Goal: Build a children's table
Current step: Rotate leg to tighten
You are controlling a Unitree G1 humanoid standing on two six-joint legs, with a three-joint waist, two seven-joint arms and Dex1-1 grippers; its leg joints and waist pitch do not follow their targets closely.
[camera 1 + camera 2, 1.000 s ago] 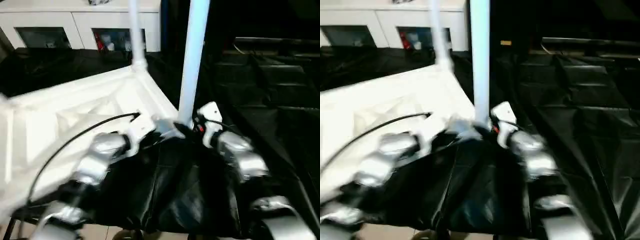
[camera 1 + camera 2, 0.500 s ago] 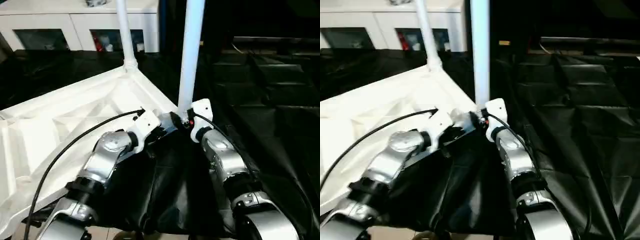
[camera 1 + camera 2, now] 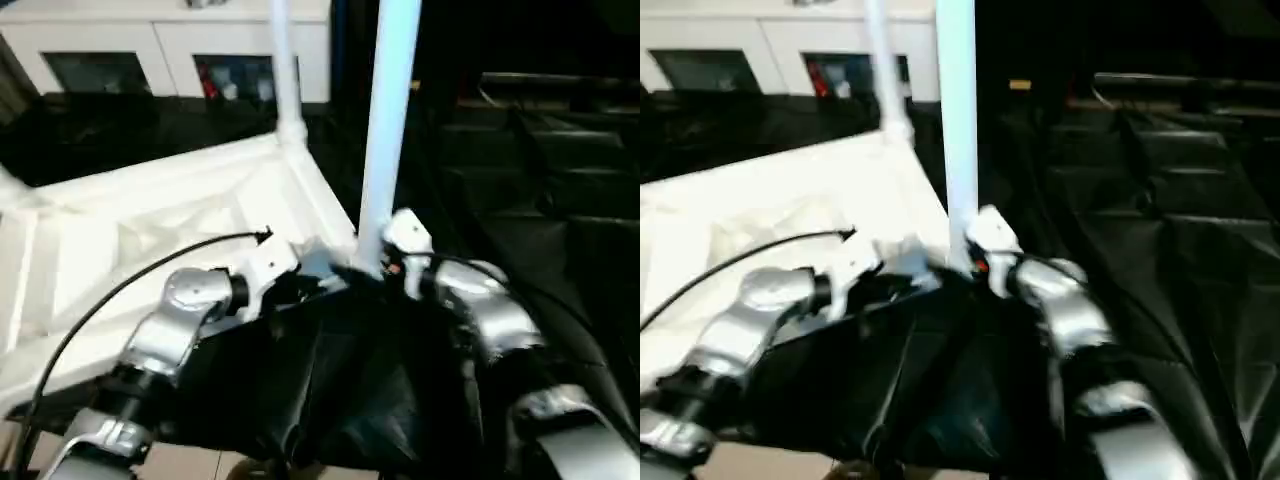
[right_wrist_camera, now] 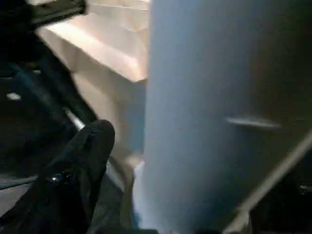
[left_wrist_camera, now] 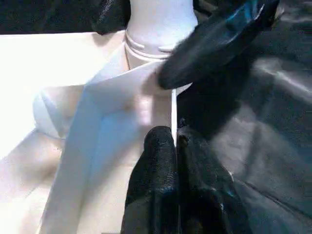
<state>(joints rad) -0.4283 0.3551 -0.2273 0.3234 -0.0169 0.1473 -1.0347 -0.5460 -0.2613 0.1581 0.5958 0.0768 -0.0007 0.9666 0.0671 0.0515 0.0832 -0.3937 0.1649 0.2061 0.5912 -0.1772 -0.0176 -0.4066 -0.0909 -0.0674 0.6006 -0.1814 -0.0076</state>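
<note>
The children's table lies upside down: its white ribbed tabletop (image 3: 150, 220) spreads across the left. Two white legs stand upright in corner sockets, a far leg (image 3: 283, 60) and a near leg (image 3: 385, 130). My left gripper (image 5: 174, 146) is shut on the thin rim of the tabletop, right by the near leg's socket (image 5: 156, 34). At the foot of the near leg is my right gripper (image 3: 376, 268), open. One black finger (image 4: 90, 146) stands off the leg (image 4: 204, 122) with a gap between them, and the other finger is hidden behind the leg.
A white glass-door cabinet (image 3: 170, 50) stands along the back wall. Black sheeting (image 3: 360, 380) covers the surface under the tabletop and the stepped shapes to the right (image 3: 540, 150). Pale floor (image 3: 200, 465) shows at the front edge.
The head camera has swung, so the whole picture shifted. Both grippers stay at the near corner by the near leg, and the tabletop and legs have shifted a little.
</note>
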